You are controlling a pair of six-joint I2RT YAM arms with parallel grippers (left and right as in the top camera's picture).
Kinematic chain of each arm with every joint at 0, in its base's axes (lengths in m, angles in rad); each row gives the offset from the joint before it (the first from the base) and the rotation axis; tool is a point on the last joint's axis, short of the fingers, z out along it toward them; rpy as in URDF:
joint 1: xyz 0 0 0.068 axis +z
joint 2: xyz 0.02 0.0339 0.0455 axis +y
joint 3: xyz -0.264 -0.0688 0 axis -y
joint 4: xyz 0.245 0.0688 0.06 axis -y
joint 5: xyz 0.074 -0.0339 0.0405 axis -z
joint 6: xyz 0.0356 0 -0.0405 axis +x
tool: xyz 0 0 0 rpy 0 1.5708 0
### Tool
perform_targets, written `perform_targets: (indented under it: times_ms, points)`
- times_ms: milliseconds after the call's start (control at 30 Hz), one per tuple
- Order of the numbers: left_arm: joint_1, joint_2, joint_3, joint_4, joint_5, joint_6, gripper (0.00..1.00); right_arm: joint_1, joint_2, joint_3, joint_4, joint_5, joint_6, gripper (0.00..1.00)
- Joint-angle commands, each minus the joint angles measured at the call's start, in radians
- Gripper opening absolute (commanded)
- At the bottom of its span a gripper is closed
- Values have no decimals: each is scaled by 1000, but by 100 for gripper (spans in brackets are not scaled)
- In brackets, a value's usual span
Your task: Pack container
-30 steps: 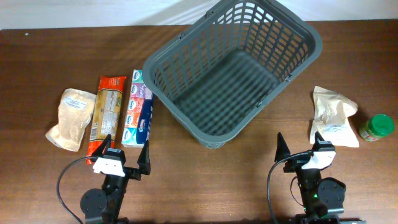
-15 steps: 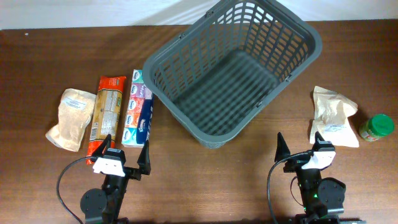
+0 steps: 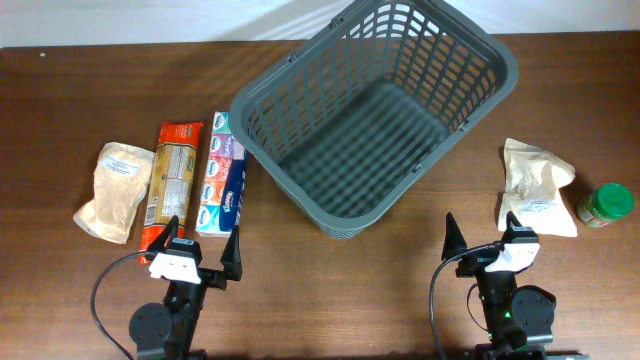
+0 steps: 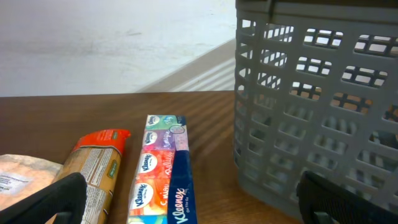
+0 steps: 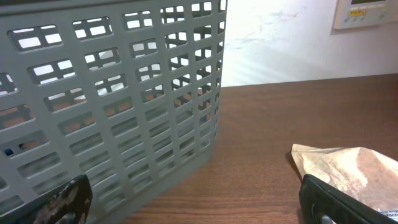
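Observation:
The container, a large dark grey slotted basket, stands empty at the table's middle back; its wall shows in the left wrist view and the right wrist view. Left of it lie a Kleenex tissue pack, an orange pasta packet and a tan pouch. Right of it lie a second tan pouch and a green-lidded jar. My left gripper is open and empty, just short of the tissue pack. My right gripper is open and empty, near the pouch.
The brown wooden table ends at a white wall at the back. A white wall box shows at the top right of the right wrist view.

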Motion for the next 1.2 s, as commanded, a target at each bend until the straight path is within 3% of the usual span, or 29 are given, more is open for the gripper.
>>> perform_targets:
  times_ms: [0,133,300,367,500,600,733,833,900,1167]
  points:
    - [0,-8,-7,1,75,-6,99,-4,-8,-5,-7,-1,8,98]
    - [0,-7,-6,3,268,-7,99,-4,-8,-5,-6,-1,8,99]
    - [0,-7,-6,3,454,-7,99,-4,-8,-5,9,-154,8,99]
    - [0,-7,-6,-2,497,-33,99,-4,-8,-4,22,-243,9,99]
    - [0,-7,6,-2,521,-201,99,-4,-8,26,23,-372,13,99]
    - [0,-2,57,-10,534,-219,99,-4,-7,95,-16,-385,12,99]
    - [0,61,198,-34,507,-219,99,-4,17,299,-282,-287,4,99]
    - [0,169,364,-143,477,-211,99,-4,90,518,-504,-187,-20,99]
    - [0,282,510,-251,478,-203,99,-4,167,681,-626,-177,-76,99]
    - [0,661,999,-571,526,-149,99,-4,554,1215,-1072,-132,-75,99]
